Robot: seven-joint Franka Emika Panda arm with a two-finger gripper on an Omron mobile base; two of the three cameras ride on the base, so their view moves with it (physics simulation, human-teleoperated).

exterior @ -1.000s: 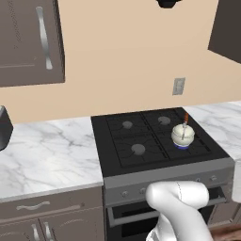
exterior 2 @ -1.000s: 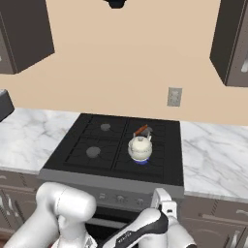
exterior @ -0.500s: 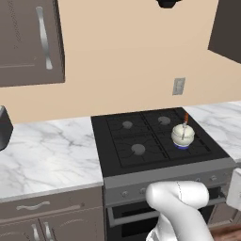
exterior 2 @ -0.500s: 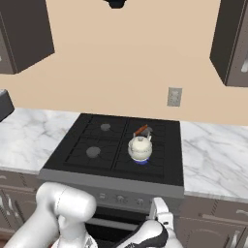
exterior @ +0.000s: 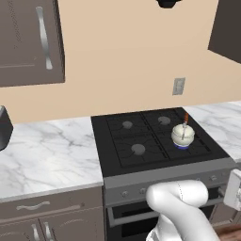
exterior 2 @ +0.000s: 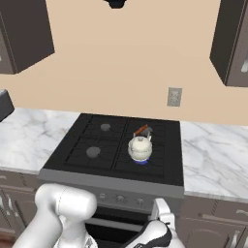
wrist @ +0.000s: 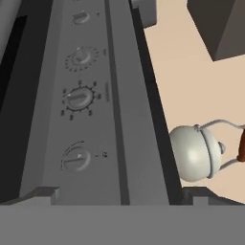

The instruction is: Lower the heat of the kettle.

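The cream-white kettle (exterior: pixel 182 135) stands upright on the front right burner of the black stove (exterior: pixel 141 141), with a bluish ring at its base. From the right base view the kettle (exterior 2: pixel 140 148) shows its red-tipped handle. My gripper (exterior 2: pixel 162 211) hovers low in front of the stove's grey control panel (exterior 2: pixel 121 196), right of its middle. Seen from the hand, the gripper (wrist: pixel 119 198) is open, with nothing between its wide-set tips. It faces a row of knobs (wrist: pixel 76 159), and the kettle (wrist: pixel 194 153) rises beyond the panel's edge.
Marble counter (exterior: pixel 47 155) flanks the stove on both sides, with dark drawers and cabinet doors below. A dark appliance (exterior: pixel 4 128) sits at the far left. Dark wall cabinets (exterior 2: pixel 232 43) hang above, and an outlet (exterior 2: pixel 174 97) is on the wall.
The hand has shifted only slightly in front of the control panel. The kettle has not moved and the jaws stay wide.
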